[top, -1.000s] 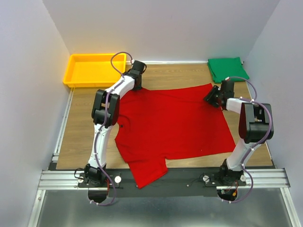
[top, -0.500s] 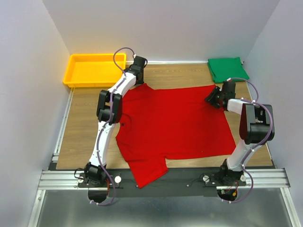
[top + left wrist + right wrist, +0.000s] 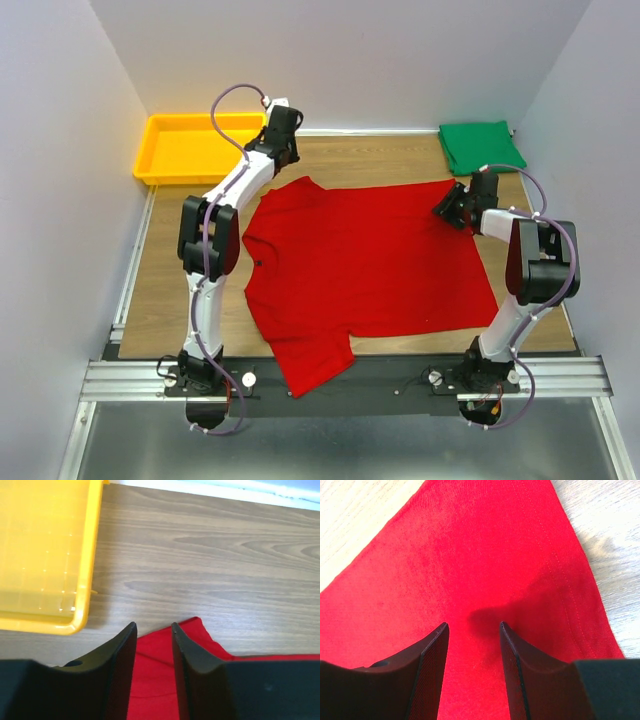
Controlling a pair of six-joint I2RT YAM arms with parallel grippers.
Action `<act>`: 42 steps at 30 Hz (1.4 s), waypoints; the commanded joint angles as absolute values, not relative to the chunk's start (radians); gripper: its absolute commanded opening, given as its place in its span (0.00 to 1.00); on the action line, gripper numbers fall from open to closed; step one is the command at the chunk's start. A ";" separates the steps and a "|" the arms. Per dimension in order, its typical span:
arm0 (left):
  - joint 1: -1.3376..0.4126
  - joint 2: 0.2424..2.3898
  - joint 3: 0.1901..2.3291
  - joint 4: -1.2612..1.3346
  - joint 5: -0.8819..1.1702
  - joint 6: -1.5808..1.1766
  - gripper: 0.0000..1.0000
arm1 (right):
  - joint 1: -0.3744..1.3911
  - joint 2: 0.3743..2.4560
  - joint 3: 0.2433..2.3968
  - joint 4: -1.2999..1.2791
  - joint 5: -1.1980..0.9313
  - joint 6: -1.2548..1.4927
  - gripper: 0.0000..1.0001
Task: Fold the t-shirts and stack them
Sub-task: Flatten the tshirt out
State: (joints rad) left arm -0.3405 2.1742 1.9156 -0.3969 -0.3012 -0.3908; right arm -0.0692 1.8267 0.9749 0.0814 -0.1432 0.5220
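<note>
**A:** We've let go on the left. The left gripper has lifted off the red t-shirt and drawn back toward the yellow tray. Its jaws are parted with nothing between them.

**B:** So the shirt's corner now lies just beneath and ahead of that gripper, and the rest is mostly spread flat on the worktop, with a sleeve hanging past the front edge. What about our right side?

**A:** The right gripper hasn't budged. It sits low over the hem corner, spread, pinching nothing, with its shadow on the cloth.

**B:** Then we judge the spreading done and the folding not yet begun. The green t-shirt lies folded square just beyond the right gripper.

**A:** The red cloth is a soft, matte knit with a stitched hem line and hardly a wrinkle. The tray is glossy hard plastic, and the worktop is smooth wood grain.
</note>
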 commanded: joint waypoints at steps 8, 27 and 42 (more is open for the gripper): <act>-0.353 2.231 1.829 -0.440 -0.239 -0.469 0.32 | -0.078 1.824 0.916 -0.031 -0.130 0.503 0.53; -0.416 1.727 1.160 -0.305 -0.255 -0.552 0.51 | -0.078 1.638 0.916 -0.120 -0.035 0.408 0.57; -0.416 1.707 0.982 -0.287 -0.169 -0.531 0.50 | -0.078 1.602 0.775 -0.224 0.049 0.483 0.57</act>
